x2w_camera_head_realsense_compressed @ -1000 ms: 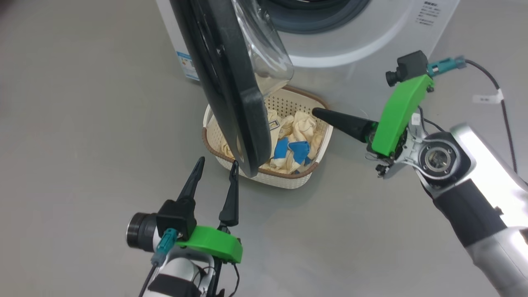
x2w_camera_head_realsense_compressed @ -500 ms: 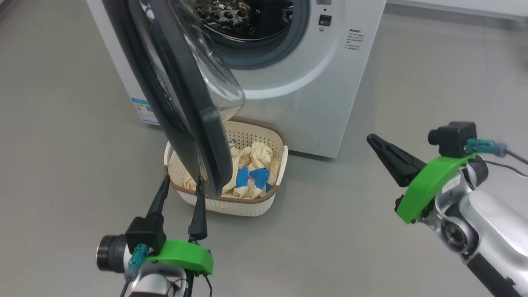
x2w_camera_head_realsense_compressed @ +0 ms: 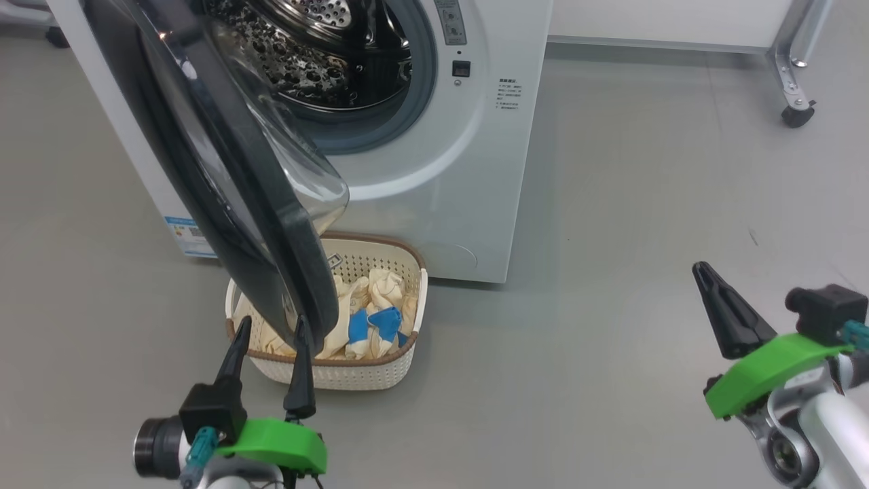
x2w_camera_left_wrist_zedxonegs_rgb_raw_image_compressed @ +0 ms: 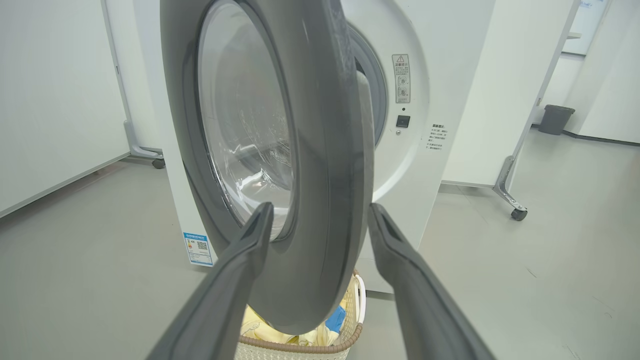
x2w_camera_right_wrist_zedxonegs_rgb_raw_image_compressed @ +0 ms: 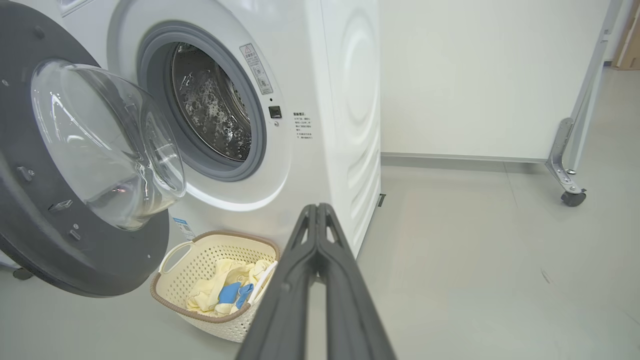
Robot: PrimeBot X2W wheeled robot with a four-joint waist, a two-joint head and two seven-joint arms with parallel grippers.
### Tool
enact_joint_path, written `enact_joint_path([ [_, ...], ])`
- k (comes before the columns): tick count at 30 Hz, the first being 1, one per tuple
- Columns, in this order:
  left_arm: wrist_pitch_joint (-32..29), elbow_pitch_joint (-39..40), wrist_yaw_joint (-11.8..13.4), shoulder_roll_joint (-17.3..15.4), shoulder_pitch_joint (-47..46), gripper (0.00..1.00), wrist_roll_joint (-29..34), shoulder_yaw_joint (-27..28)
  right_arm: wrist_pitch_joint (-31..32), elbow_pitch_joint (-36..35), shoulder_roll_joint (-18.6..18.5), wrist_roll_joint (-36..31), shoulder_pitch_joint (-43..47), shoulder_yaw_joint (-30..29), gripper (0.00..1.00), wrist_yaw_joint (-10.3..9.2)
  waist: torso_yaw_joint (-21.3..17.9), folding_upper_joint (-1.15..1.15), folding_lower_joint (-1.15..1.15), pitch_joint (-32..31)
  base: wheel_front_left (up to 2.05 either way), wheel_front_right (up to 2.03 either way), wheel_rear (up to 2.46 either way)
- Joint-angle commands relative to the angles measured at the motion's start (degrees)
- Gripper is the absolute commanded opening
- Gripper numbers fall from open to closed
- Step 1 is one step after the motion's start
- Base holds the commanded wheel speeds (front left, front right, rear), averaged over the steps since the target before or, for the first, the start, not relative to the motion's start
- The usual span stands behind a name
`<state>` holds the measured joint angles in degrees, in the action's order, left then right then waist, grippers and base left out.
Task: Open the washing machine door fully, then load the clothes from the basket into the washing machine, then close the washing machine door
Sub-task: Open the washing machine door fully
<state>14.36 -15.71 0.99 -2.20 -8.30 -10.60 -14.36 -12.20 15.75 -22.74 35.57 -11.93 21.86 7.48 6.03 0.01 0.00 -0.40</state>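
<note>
The white washing machine (x2w_camera_head_realsense_compressed: 468, 156) stands with its steel drum (x2w_camera_head_realsense_compressed: 319, 47) showing. Its washing machine door (x2w_camera_head_realsense_compressed: 271, 238), black-rimmed with a clear glass bowl (x2w_camera_right_wrist_zedxonegs_rgb_raw_image_compressed: 100, 145), hangs part-way open over the basket (x2w_camera_head_realsense_compressed: 339, 372). The cream basket sits on the floor before the machine and holds the pale yellow clothes (x2w_camera_head_realsense_compressed: 375, 299) with blue patches. My left gripper (x2w_camera_head_realsense_compressed: 270, 327) is open just below the door's lower edge. In the left wrist view the door's rim (x2w_camera_left_wrist_zedxonegs_rgb_raw_image_compressed: 325, 150) lies between my left gripper's (x2w_camera_left_wrist_zedxonegs_rgb_raw_image_compressed: 320, 212) two fingers. My right gripper (x2w_camera_head_realsense_compressed: 700, 273) is shut and empty, far right of the basket (x2w_camera_right_wrist_zedxonegs_rgb_raw_image_compressed: 220, 320).
Grey floor spreads to the right of the machine. A white panel on a wheeled metal leg (x2w_camera_head_realsense_compressed: 794, 109) stands behind and to the right. A dark bin (x2w_camera_left_wrist_zedxonegs_rgb_raw_image_compressed: 555, 119) sits further back.
The head camera has lifted, so the whole picture has shifted down. My right gripper has drawn back from the basket's rim to the far right, still shut. The left gripper stays by the door's lower edge.
</note>
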Motion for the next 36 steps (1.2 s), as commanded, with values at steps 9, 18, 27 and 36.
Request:
enact_joint_path([
  [9, 0.63, 2.46, -0.38, -0.67, 0.11, 1.00, 0.31, 4.31, -0.79, -3.30, 7.46, -8.01, 7.08, -12.06, 0.00, 0.01, -1.67, -0.01, 0.00, -0.81, 0.00, 0.00, 0.00],
  [18, 0.63, 2.52, -0.29, -0.67, 0.79, 1.00, 0.13, 5.42, 0.12, -5.51, 13.77, -15.53, 10.38, -18.60, 1.00, 0.01, -2.87, -0.01, 0.00, -1.11, 0.00, 0.00, 0.00],
  [27, 0.63, 2.53, -0.24, -0.67, 0.86, 1.00, 0.01, 5.25, 1.50, -7.22, 14.72, -16.84, 10.79, -19.50, 1.00, 0.01, -3.30, -0.01, 0.00, -0.93, 0.00, 0.00, 0.00],
  [36, 0.63, 2.37, -0.25, -0.67, 0.57, 1.00, 0.07, 5.02, 2.03, -7.60, 14.85, -17.14, 10.76, -19.59, 1.00, 0.01, -3.29, -0.01, 0.00, -0.65, 0.00, 0.00, 0.00],
])
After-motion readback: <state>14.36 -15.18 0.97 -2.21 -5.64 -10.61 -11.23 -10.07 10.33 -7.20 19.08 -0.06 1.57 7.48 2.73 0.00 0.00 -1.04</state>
